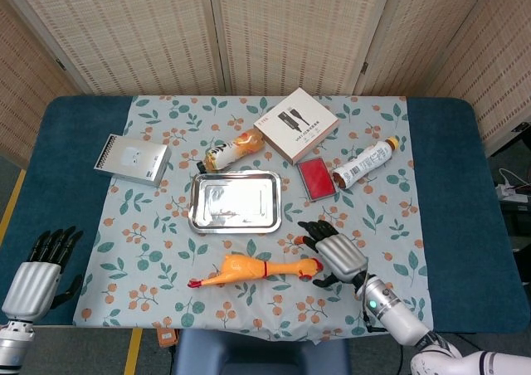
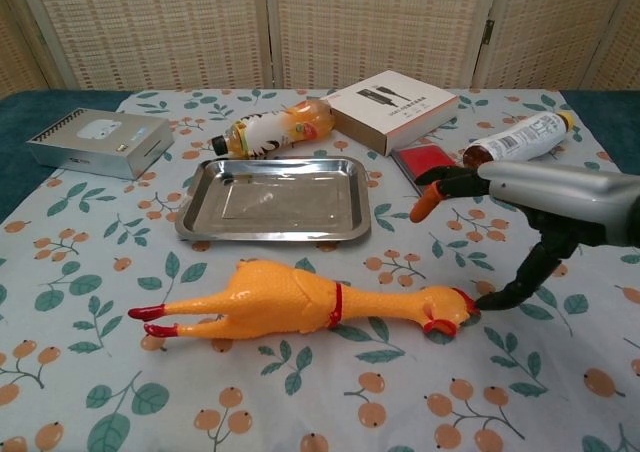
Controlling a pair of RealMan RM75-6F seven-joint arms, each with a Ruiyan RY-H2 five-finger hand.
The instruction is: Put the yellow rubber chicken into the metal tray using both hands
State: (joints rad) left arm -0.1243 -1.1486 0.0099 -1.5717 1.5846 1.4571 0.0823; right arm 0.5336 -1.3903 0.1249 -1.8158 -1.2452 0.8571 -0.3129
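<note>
I am just starting: I am reaching for the yellow rubber chicken and I do not hold it yet. The chicken lies flat on its side on the flowery cloth, just in front of the metal tray, not touching it. The tray has nothing in it.

My right hand is open, with fingers spread, right by the chicken's head. My thumb tip is at the head, but I cannot tell if it touches.

My left hand is open too. It is far from the chicken, off the cloth, at the near table edge past the chicken's red feet.

Next, I think my left hand must come over to the feet end. Then my 2 hands can lift the chicken and set it in the tray.
</note>
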